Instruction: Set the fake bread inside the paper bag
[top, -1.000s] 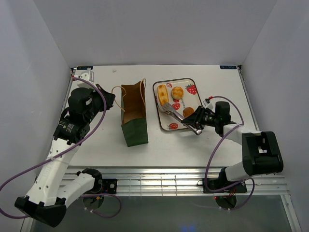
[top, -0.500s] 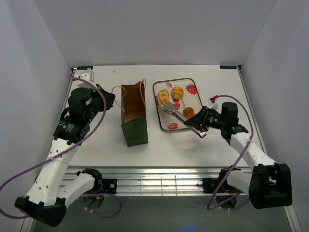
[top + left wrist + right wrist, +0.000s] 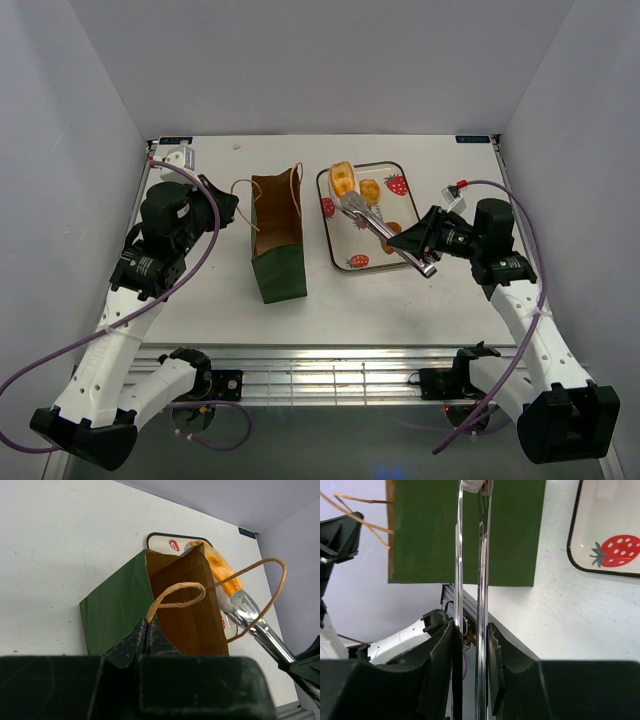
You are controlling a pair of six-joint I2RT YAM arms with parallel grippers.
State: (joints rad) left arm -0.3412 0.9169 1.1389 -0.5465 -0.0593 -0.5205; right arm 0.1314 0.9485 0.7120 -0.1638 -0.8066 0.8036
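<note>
The dark green paper bag (image 3: 277, 240) stands open left of the tray. My left gripper (image 3: 228, 205) is shut on its near tan loop handle (image 3: 175, 592); the wrist view shows the gripper (image 3: 147, 630) and the bag's kraft inside (image 3: 190, 610). My right gripper (image 3: 412, 240) is shut on metal tongs (image 3: 380, 225). The tongs pinch the long pale-striped roll (image 3: 342, 180) and hold it above the tray's far left corner, right of the bag; the roll also shows in the left wrist view (image 3: 220, 572). A small round bun (image 3: 369, 190) lies on the tray.
The white strawberry-printed tray (image 3: 398, 180) sits between the bag and my right arm. In the right wrist view the tongs (image 3: 470, 555) run up across the bag's green side (image 3: 425, 535), with the tray's corner (image 3: 600, 525) at the right.
My right arm has risen and swung right, and the tongs have lifted the long roll off the tray towards its far left corner. The left gripper and the bag have not moved.
</note>
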